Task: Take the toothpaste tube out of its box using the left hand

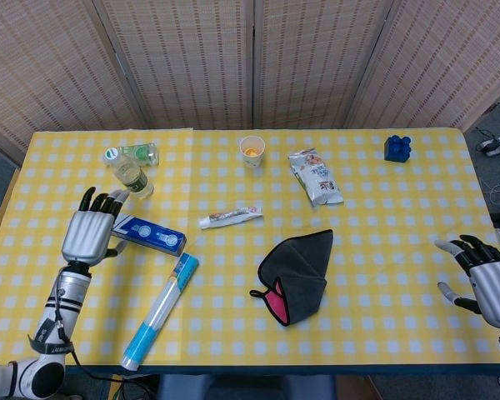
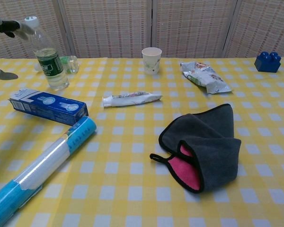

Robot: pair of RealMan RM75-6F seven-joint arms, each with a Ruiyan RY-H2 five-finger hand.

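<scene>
- Work surface: a table covered with a yellow-and-white checked cloth (image 1: 375, 217); a woven folding screen (image 1: 250, 58) stands behind it.
- Task item: the white toothpaste tube (image 1: 230, 218) lies flat on the cloth near the table centre, outside its packaging; it is well apart from both hands; in the chest view the tube (image 2: 131, 99) lies crosswise, cap end toward the left.
- Packaging: the blue rectangular toothpaste box (image 1: 148, 235) lies flat on the cloth, left of the tube and not touching it; in the chest view the box (image 2: 48, 106) rests on a long side, white end flap at the left.
- Left hand (image 1: 90, 233): positioned just left of the box, back of the hand facing up; fingers extended and spread, holding nothing; whether the thumb touches the box end cannot be determined; the chest view shows only fingertips (image 2: 9, 26) at the left frame edge.
- Right hand (image 1: 483, 275): at the right table edge, fingers apart and empty; well apart from all objects.
- Other objects on the cloth:
  - a clear plastic bottle with green label and white cap (image 2: 46, 56), upright behind the box; a second clear bottle (image 1: 137, 153) lies on its side behind it;
  - a long blue-and-clear cylindrical roll (image 1: 160, 311), lying diagonally in front of the box, its top end just beside it;
  - a dark grey folded cloth with pink lining (image 1: 296, 273), right of centre;
  - a small paper cup (image 1: 252, 151), upright, at the rear;
  - a crumpled foil snack packet (image 1: 315, 177), right of the cup;
  - a blue toy building block (image 1: 397, 147), rear right.
</scene>
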